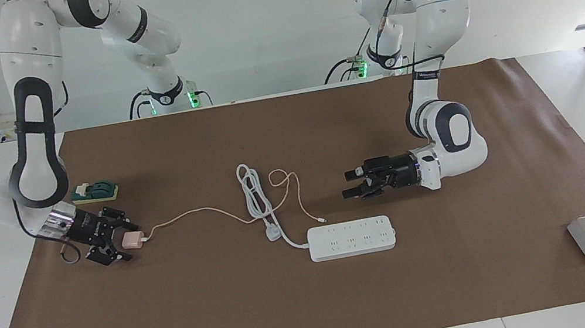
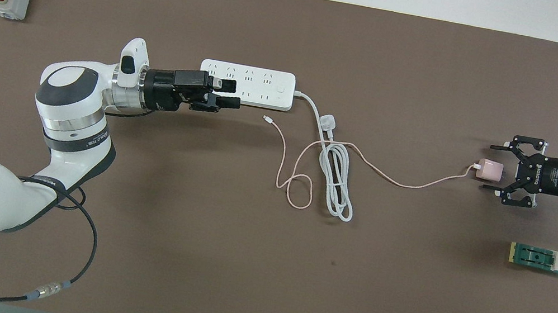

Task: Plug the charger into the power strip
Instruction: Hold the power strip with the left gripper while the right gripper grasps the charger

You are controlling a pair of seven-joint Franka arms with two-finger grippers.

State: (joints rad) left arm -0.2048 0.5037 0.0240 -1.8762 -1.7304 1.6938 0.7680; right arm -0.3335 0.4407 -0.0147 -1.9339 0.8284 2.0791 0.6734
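My right hand (image 2: 493,171) sits low on the worktop (image 1: 317,314), fingers apart either side of the pink charger (image 2: 490,170) (not clamped). My left hand (image 1: 350,184), fingers apart, hovers beside the power strip (image 1: 351,238), which lies mid-worktop, well apart from the charger.

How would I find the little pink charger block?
Start at the brown mat and go to the right arm's end. The charger lies there between the right hand's open fingers. It is the only pink cube, trailing a thin pink cable.

White cord (image 1: 254,193) and pink cable (image 1: 200,213) cross the mat (image 1: 316,302) between charger (image 1: 132,240) and power strip (image 1: 351,238).
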